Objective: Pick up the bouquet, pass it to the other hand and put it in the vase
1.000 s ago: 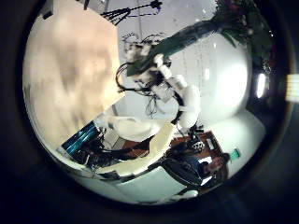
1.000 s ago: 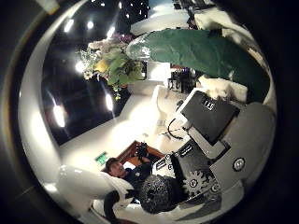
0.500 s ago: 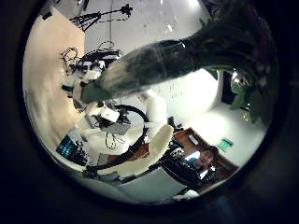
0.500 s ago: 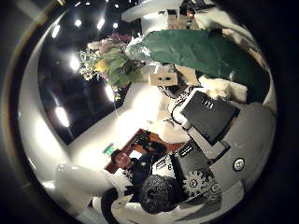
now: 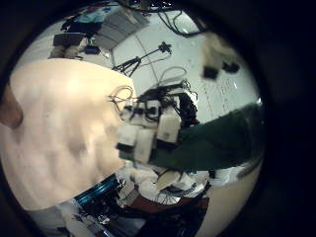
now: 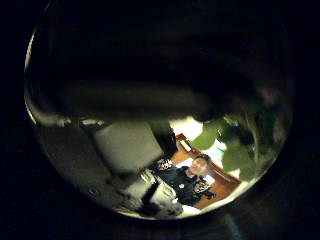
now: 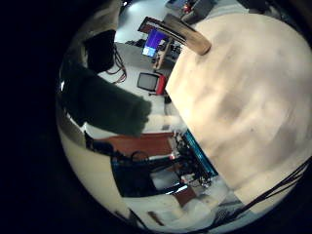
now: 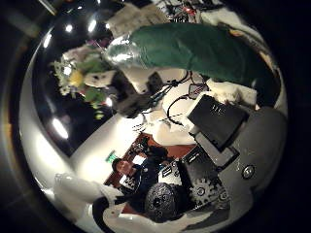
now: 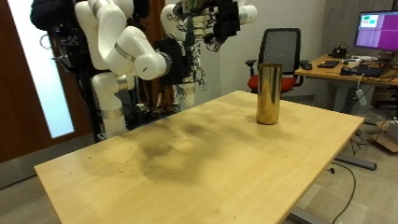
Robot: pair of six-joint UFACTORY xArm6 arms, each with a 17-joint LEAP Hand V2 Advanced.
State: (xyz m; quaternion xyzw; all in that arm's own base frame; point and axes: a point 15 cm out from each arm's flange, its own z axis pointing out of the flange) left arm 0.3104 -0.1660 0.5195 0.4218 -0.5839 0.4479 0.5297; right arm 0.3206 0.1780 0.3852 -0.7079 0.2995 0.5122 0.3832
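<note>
1. Since half a second ago, the bouquet point(image 8: 194, 50) and the left hand point(image 5: 215, 61) have closed on each other. The wrap that then crossed the left thumb side view at some way off now fills and darkens about the upper half of it.
2. On the right thumb side, little has changed over the last second. The green wrap still lies across the top of the right hand point(image 8: 219, 124), and the flowers point(image 8: 83, 76) stick out beyond the palm.
3. In the outside view both hands are bunched together high above the far side of the surface point(image 9: 187, 149). I cannot tell one from the other there, and the bouquet cannot be made out among them.
4. The right hand is closed round the bouquet. The left little finger side view shows its black and white fingers gripping the narrow end of the wrap, just beside the left palm.
5. The wrap runs from that grip across the front of the left palm, very near it. I cannot tell whether it touches.
6. I cannot tell whether the left hand is spread or closed.
7. The bouquet is in the air, held level with both palms and well above the surface.
8. The vase point(image 9: 267, 93), a tall gold cylinder, stands upright on the surface. It is lower than both hands and well apart from them. It also shows at the surface's edge in the right little finger side view.
</note>
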